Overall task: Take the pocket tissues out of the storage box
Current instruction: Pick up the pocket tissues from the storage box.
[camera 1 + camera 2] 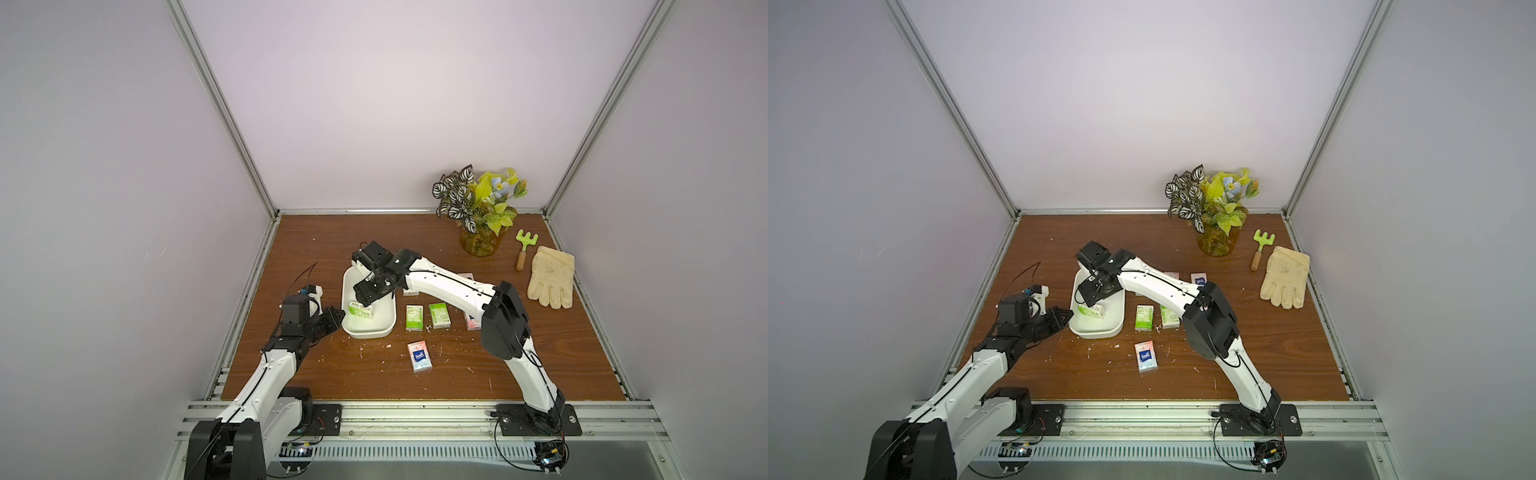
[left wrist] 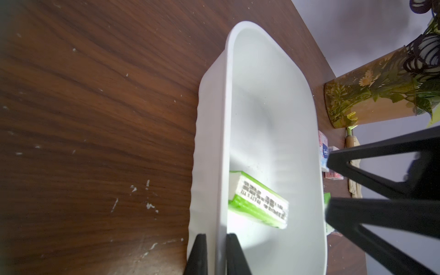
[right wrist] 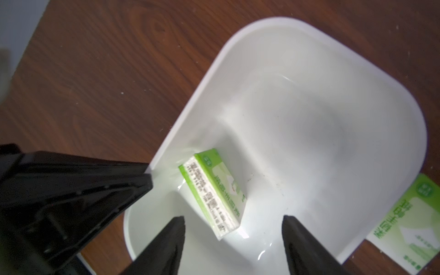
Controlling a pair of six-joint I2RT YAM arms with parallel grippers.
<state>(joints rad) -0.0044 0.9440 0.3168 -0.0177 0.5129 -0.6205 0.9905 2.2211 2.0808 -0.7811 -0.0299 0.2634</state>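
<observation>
The white storage box [image 1: 384, 322] [image 1: 1113, 322] stands left of the table's middle. One green-and-white pocket tissue packet [image 1: 361, 311] [image 3: 212, 190] lies tilted inside it, close to the left wall. My left gripper [image 2: 215, 235] [image 1: 338, 316] is shut on that wall's rim [image 2: 222, 166], one finger inside and one outside. Just above the packet, my right gripper [image 3: 232, 217] [image 1: 365, 297] hangs open over the box, touching nothing. On the table right of the box lie two green packets [image 1: 414, 317] [image 1: 439, 316] and a pink-and-blue one [image 1: 419, 356].
More packets lie partly under my right arm [image 1: 471, 322] [image 1: 1199, 279]. At the back right stand an amber vase with plants [image 1: 480, 241], a green hand rake [image 1: 524, 247] and cream gloves [image 1: 552, 281]. White specks dot the wooden table.
</observation>
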